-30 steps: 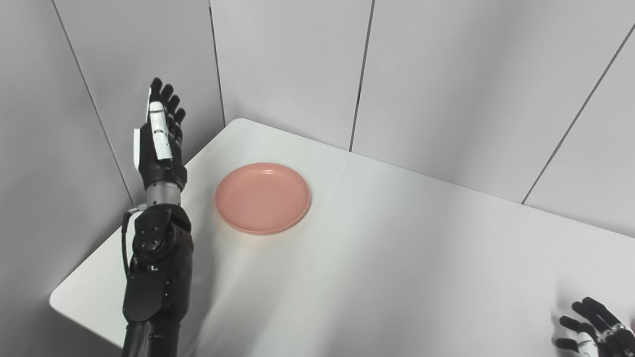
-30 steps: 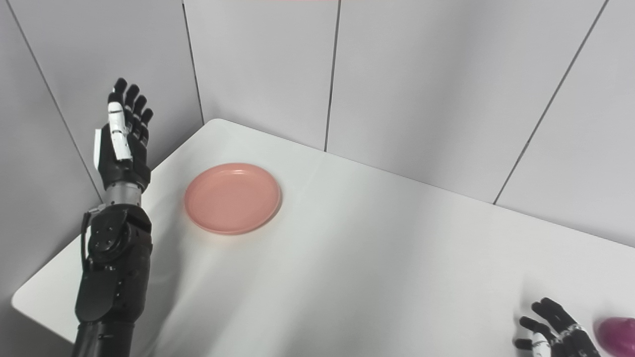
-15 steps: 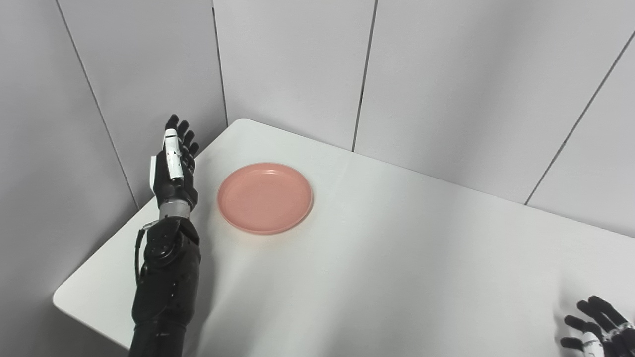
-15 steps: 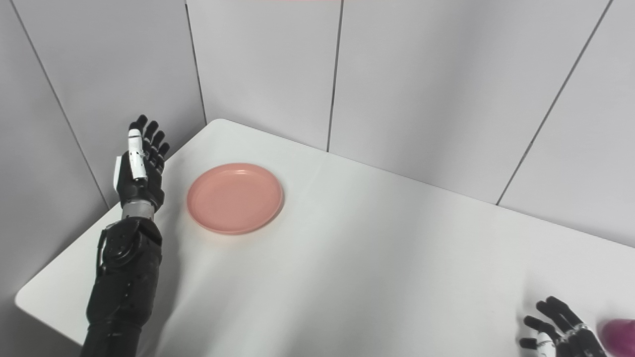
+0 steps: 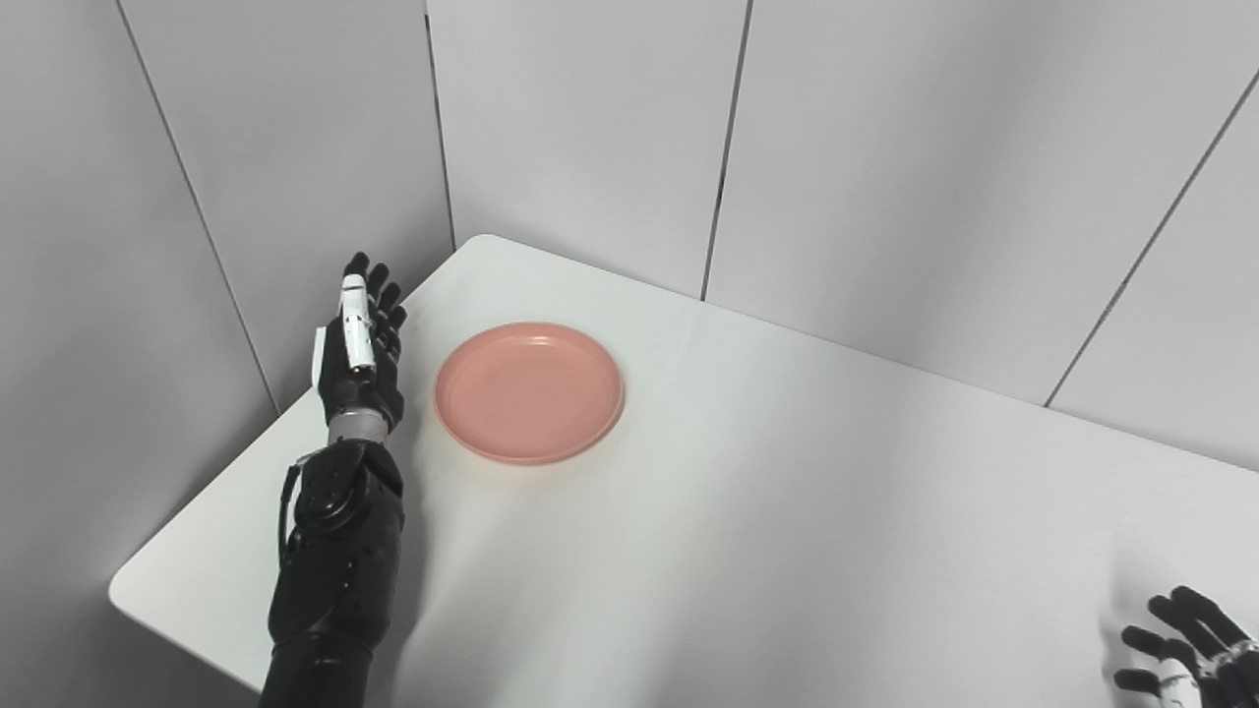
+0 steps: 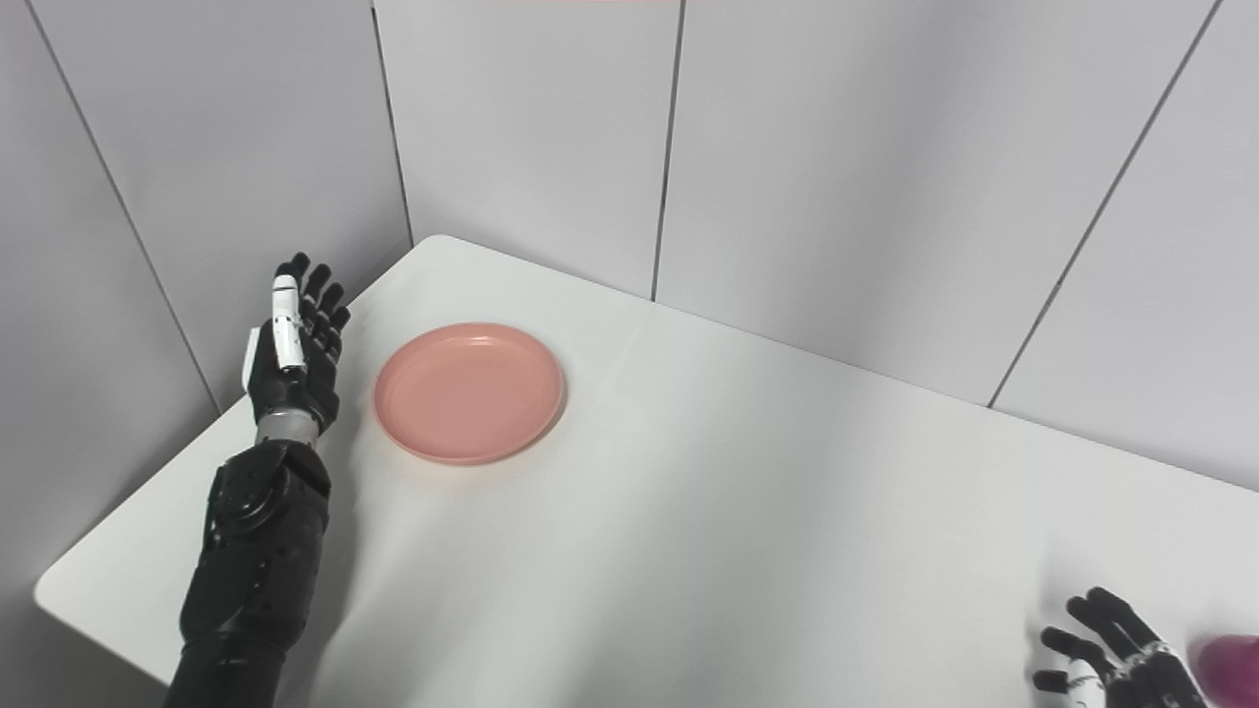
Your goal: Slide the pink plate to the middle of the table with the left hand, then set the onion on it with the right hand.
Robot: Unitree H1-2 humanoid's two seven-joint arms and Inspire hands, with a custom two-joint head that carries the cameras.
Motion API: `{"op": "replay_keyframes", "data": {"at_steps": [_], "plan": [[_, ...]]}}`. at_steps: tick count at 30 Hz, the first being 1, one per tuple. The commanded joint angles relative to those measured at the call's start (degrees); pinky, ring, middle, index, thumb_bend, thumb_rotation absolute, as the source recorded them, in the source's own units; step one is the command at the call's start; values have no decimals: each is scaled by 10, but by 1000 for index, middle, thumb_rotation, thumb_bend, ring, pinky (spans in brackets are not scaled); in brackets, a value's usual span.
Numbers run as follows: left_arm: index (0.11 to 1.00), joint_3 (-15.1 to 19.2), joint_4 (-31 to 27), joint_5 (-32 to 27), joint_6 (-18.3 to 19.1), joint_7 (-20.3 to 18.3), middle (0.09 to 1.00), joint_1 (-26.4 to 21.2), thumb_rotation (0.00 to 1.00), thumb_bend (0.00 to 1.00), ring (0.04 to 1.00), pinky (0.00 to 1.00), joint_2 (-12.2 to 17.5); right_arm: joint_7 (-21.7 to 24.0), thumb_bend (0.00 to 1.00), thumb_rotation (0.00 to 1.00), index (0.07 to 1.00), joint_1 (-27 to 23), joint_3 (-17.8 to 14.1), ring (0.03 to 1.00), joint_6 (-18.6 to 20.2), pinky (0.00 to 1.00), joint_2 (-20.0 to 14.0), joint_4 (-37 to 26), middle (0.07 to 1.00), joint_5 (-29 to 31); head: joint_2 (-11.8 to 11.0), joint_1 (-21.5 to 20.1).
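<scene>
Beside pink plate (image 5: 529, 390) | left hand (image 5: 361, 349) spread, empty

Two head cameras side by side, looking down at the table (image 5: 787, 511), sharing nearly the whole scene

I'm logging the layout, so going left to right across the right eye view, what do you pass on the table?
left hand → pink plate → right hand → onion, cut off at the right edge.
</scene>
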Motion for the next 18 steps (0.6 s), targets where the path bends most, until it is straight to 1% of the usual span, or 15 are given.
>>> {"op": "replay_keyframes", "data": {"at_steps": [1,7,12,15,18], "plan": [[965,-4,-9,-3,-18,-12,985,-16,1000,330,985,1000,9,3,383,0,710,-9,0,603,-10,425,-2,-25,705,0,0,2],[959,-11,8,-9,-13,-33,976,-15,1000,319,975,1000,15,-2,382,0,709,-9,1,598,-7,424,1,-26,698,-2,0,-1],[945,-14,22,3,-10,-21,967,-20,1000,313,968,988,13,-2,381,0,703,-9,1,589,-8,424,4,-27,688,-1,1,-3],[945,-19,40,2,-10,-27,968,-27,1000,315,972,998,16,-1,380,0,699,-9,2,583,-8,423,4,-29,683,-1,2,-3],[938,-22,52,3,-12,-27,960,-33,1000,315,967,985,17,-1,380,0,696,-8,3,581,-5,423,4,-31,679,-3,2,-4]]}}
